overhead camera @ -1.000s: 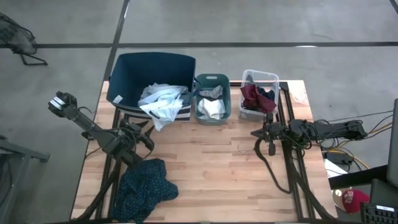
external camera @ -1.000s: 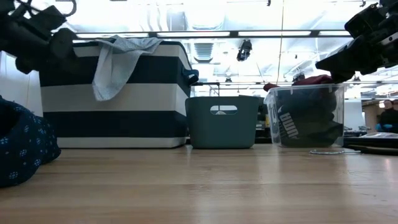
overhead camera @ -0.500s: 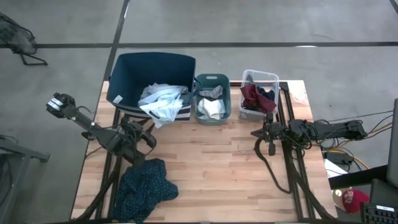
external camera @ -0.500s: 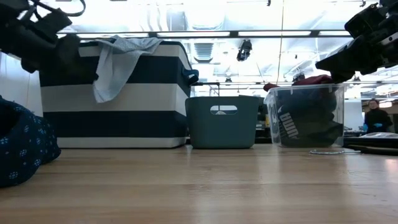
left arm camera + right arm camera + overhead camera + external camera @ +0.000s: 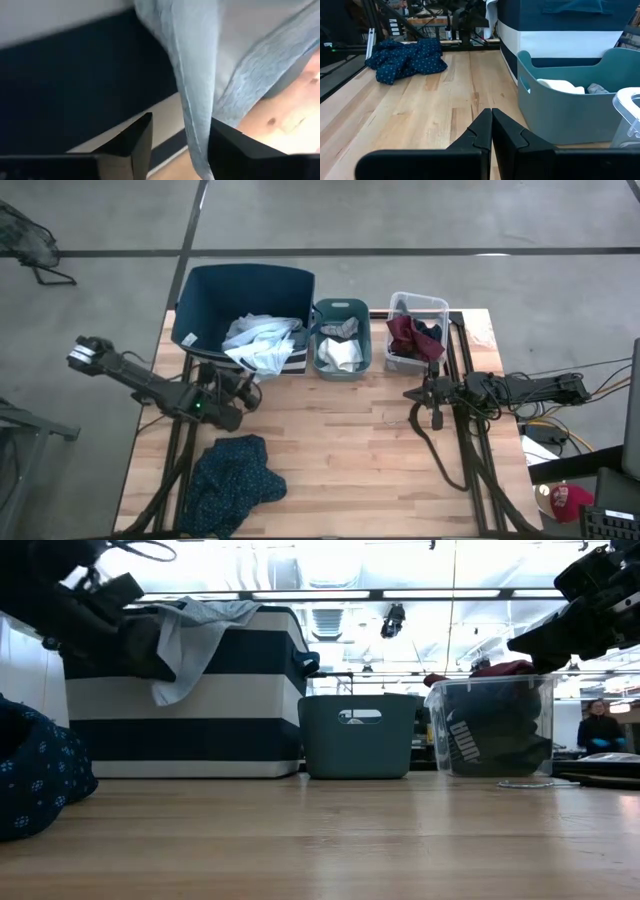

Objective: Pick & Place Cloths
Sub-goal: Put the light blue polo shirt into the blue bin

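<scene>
The left gripper (image 5: 243, 387) sits at the front wall of the blue bin (image 5: 205, 305), right by the pale cloth (image 5: 262, 345) that spills over the bin's rim. In the left wrist view its fingers (image 5: 132, 142) stand apart, and a fold of the pale cloth (image 5: 200, 75) hangs down between them — the jaws are spread around it, not pinched on it. The low view shows the same cloth (image 5: 190, 635) draped down the striped outside of the blue bin (image 5: 240, 710), with the left arm dark against it.

The teal cloth (image 5: 232, 480) lies crumpled on the table (image 5: 350, 450) near its front left corner, well apart from the bins.

The teal bin (image 5: 341, 338) stands just beside the blue bin and holds a white cloth (image 5: 341, 355). The clear bin (image 5: 417, 330) holds a maroon cloth (image 5: 403, 335) and a navy one.

The right gripper (image 5: 408, 393) waits near the clear bin, above the table — its fingers (image 5: 507, 135) pressed together, holding nothing.
</scene>
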You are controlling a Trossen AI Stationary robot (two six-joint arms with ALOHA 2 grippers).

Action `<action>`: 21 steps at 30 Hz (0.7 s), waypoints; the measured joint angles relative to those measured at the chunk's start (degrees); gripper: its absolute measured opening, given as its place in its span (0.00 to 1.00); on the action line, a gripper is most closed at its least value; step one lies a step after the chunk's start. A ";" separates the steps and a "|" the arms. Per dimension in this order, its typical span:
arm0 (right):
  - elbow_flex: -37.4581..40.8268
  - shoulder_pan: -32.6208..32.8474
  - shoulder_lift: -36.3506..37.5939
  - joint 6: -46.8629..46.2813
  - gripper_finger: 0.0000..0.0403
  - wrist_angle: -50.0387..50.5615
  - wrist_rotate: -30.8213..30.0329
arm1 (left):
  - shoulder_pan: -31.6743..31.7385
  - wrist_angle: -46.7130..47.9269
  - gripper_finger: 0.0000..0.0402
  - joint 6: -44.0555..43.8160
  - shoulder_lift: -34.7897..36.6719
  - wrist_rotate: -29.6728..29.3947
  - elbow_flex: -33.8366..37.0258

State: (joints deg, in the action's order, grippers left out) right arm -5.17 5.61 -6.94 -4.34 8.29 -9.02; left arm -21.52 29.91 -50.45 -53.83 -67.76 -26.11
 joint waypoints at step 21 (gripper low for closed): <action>0.00 0.02 0.00 -0.08 0.02 0.00 0.00 | 1.88 -31.53 0.02 41.32 1.87 11.23 -5.77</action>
State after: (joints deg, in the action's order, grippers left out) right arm -5.17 5.63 -6.94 -4.43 8.29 -9.02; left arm -19.64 -1.62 -9.12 -51.96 -56.53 -31.88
